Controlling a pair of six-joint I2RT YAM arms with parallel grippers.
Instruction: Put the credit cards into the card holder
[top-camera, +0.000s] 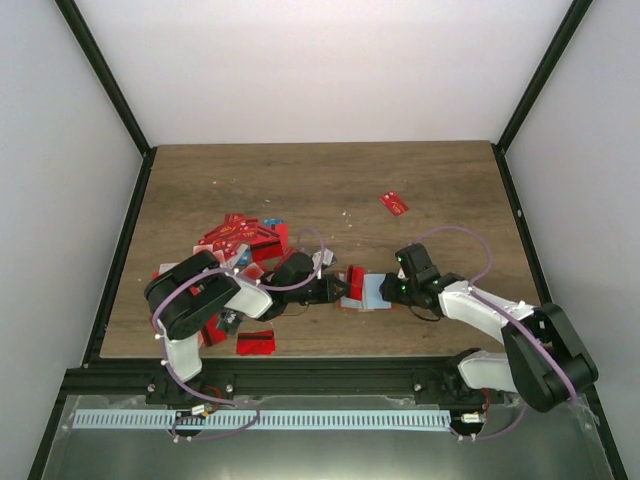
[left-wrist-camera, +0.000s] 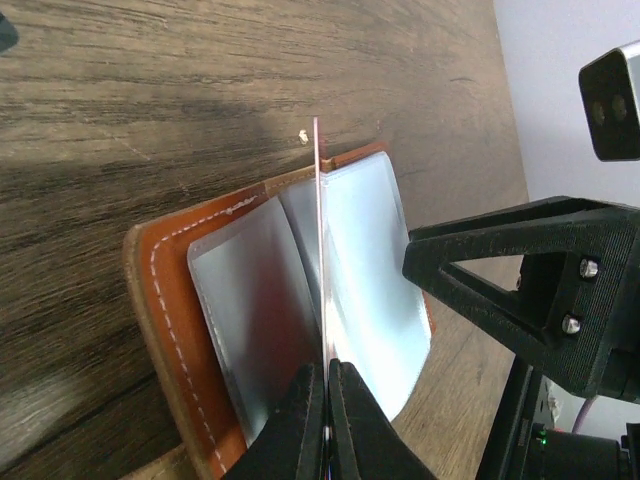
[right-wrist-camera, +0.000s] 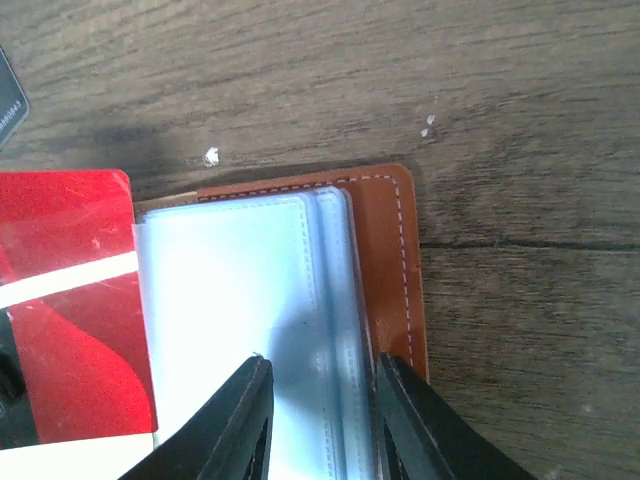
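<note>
The card holder (top-camera: 372, 293) lies open on the worktop (top-camera: 330, 180), between the two arms. The left fingers (left-wrist-camera: 290, 425) are closed tight on a red card (left-wrist-camera: 320, 250), held on edge over the holder's fold. The right fingers (right-wrist-camera: 245, 420) stand a narrow gap apart over the pale blue sleeves, gripping nothing visible. Other cards (top-camera: 240, 240) lie heaped to the left.

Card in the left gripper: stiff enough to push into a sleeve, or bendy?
Likely stiff: the card stands straight, edge-on, out of the left gripper. Sleeves of the card holder look glossy and bowed, so probably floppy, slick.
</note>
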